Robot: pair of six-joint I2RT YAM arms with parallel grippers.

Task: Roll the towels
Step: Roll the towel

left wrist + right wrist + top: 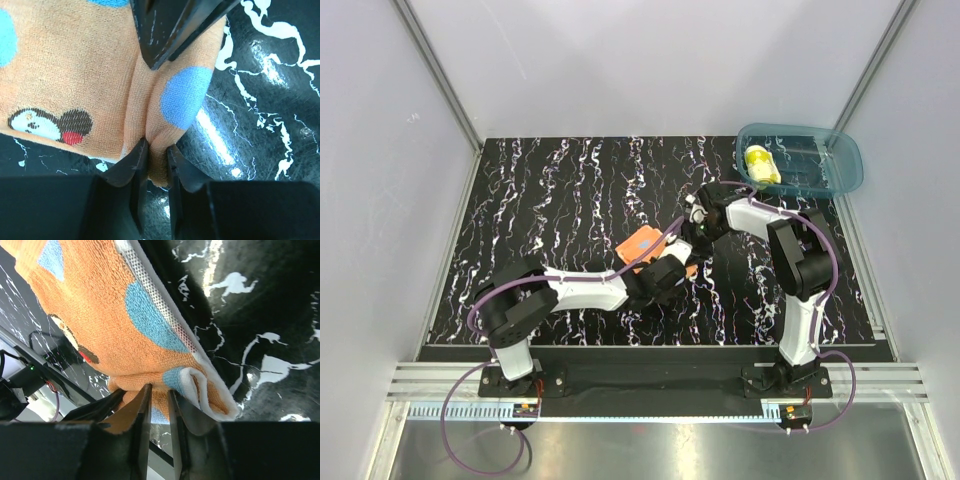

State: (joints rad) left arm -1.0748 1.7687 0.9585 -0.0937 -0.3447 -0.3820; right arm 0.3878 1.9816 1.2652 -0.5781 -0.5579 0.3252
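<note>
— Overhead?
— The orange towel [642, 243] lies on the black table [570, 190]; the yellow towel [760, 165] sits in the teal bin [832, 176].
— Left wrist?
— The left gripper [157, 150], nearly closed, pinches a fold of the orange towel.
— Right wrist?
— The right gripper [159, 390], nearly closed, is empty just over that towel.

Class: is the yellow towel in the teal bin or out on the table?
In: the yellow towel lies within the walls of the teal bin, at its left end.

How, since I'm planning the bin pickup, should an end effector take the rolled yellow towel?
Probably from straight above, pinching the yellow towel across the middle of its roll. It lies on its side in the teal bin, whose walls block side approaches.
</note>
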